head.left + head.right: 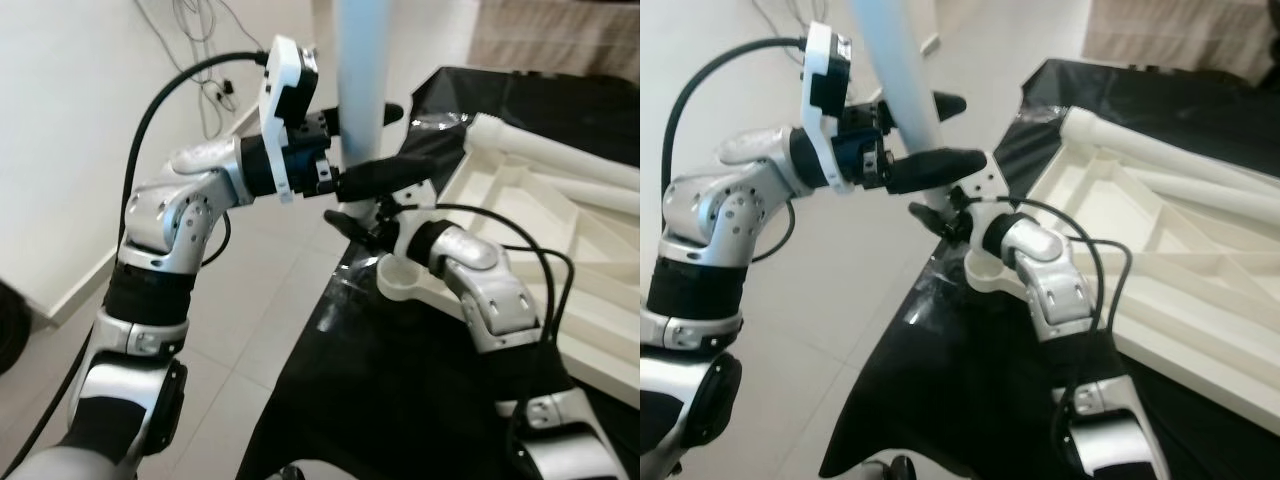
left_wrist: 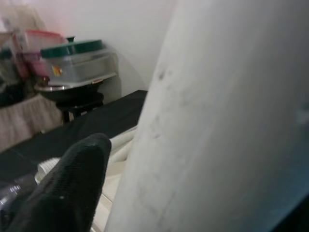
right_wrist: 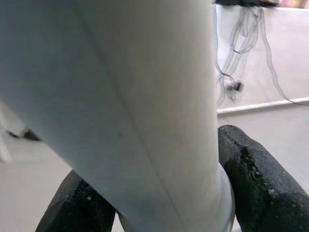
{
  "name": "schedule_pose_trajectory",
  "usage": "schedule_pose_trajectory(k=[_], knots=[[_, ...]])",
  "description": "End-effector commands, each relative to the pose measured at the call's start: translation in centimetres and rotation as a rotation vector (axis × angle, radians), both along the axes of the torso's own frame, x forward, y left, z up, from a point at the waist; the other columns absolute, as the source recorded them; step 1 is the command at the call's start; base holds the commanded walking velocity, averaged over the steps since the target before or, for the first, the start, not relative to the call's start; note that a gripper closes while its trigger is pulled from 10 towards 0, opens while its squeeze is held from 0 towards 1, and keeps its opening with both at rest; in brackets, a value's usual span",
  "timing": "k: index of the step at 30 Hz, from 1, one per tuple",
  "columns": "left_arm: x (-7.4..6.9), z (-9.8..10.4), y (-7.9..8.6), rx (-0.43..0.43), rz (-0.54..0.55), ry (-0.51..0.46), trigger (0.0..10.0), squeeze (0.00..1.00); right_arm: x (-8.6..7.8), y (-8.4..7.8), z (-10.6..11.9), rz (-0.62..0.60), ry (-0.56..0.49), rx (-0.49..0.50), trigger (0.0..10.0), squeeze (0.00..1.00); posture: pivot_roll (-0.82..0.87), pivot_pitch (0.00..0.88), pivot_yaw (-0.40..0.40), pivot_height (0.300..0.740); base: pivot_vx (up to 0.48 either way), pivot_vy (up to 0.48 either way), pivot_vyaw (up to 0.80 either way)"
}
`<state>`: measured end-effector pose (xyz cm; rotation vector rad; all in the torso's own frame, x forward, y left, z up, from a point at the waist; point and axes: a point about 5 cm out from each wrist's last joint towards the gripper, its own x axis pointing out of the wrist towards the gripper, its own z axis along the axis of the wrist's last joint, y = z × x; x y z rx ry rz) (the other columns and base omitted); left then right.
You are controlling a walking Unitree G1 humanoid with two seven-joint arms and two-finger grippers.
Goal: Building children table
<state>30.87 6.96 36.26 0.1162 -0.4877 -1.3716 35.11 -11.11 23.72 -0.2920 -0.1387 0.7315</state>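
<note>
Only the right gripper clamps the pale table leg (image 1: 360, 80), which stands nearly upright over the round socket (image 1: 403, 282) at the near-left corner of the upturned white tabletop (image 1: 545, 250). Left gripper (image 1: 385, 140) is open around it high up, one finger on each side; right gripper (image 1: 360, 222) grasps it lower, just above the socket. Black cloth (image 1: 400, 400) lies under the tabletop, with pale floor tiles (image 1: 270, 300) to the left.

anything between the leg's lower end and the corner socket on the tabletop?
Nothing visible. Only the right gripper clamps the pale table leg, near its lower end; left gripper is open around it higher up. The round socket sits just below and looks open, though the right gripper hides the leg's tip.
</note>
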Motion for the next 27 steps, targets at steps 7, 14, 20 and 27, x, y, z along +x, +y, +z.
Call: schedule_pose_trajectory(k=[7,14,20,27], knots=[[1.0,1.6,0.3,-0.063,0.183,-0.114,0.0,0.0,-0.2,0.3,0.2,-0.024,-0.043,-0.036,0.0,0.0,-0.06,0.159,0.102,0.74,0.0,0.0,0.0],[0.7,2.5,0.7,-0.124,0.227,-0.176,0.0,0.0,-0.1,0.3,0.0,-0.037,-0.048,-0.042,0.0,0.0,-0.06,0.155,0.103,0.74,0.0,0.0,0.0],[0.6,2.6,0.8,-0.126,0.22,-0.188,0.0,0.0,-0.1,0.5,-0.1,-0.049,-0.056,-0.012,10.0,0.43,-0.06,0.15,0.105,0.74,0.0,0.0,0.0],[0.1,2.6,0.2,-0.124,0.104,-0.15,0.0,0.0,-0.6,0.9,1.3,0.068,-0.097,0.07,10.0,1.0,-0.06,0.15,0.105,0.74,0.0,0.0,0.0]])
